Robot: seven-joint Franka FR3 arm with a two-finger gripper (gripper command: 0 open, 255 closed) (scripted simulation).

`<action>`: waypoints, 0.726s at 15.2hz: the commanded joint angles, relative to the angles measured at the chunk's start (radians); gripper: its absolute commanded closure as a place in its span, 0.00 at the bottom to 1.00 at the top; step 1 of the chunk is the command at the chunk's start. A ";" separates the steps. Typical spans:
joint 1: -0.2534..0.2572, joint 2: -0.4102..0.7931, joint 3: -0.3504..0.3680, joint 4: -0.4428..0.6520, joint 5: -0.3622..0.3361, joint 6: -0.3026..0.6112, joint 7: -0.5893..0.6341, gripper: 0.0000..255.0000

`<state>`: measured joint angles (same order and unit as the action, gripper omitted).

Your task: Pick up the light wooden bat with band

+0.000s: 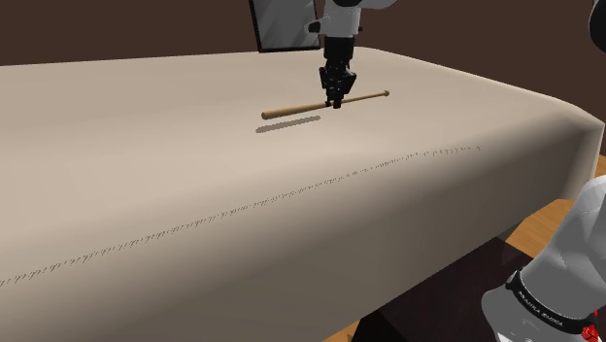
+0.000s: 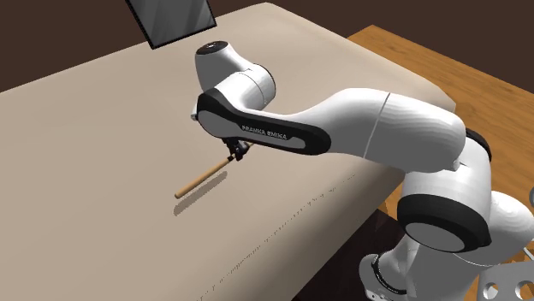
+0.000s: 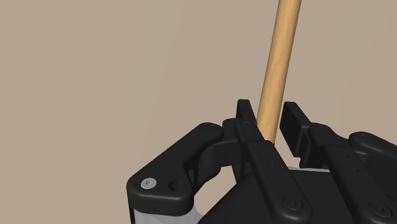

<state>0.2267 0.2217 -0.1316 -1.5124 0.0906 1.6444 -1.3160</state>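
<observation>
Beige surface point(image 1: 194, 194), pale wooden bat point(image 1: 291, 111) just above, tight in the hand point(image 1: 337, 100).

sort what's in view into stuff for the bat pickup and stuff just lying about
For the job: wooden bat; pincer, clasping it.
Just there: beige surface; grey framed panel; wooden floor.

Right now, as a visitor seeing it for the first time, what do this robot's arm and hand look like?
The arm is built of rounded white segments with dark joints; one dark band carries white lettering, FRANKA EMIKA. The gripper is all black and blocky, with two fingers and a small silver screw.
</observation>
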 commanded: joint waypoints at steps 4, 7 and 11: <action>-0.003 0.011 -0.001 0.085 0.001 -0.074 0.003 1.00; -0.005 0.020 -0.001 0.138 0.002 -0.118 0.005 1.00; -0.008 0.037 -0.002 0.216 0.005 -0.180 0.008 1.00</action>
<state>0.2198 0.2540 -0.1332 -1.3186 0.0945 1.4823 -1.3091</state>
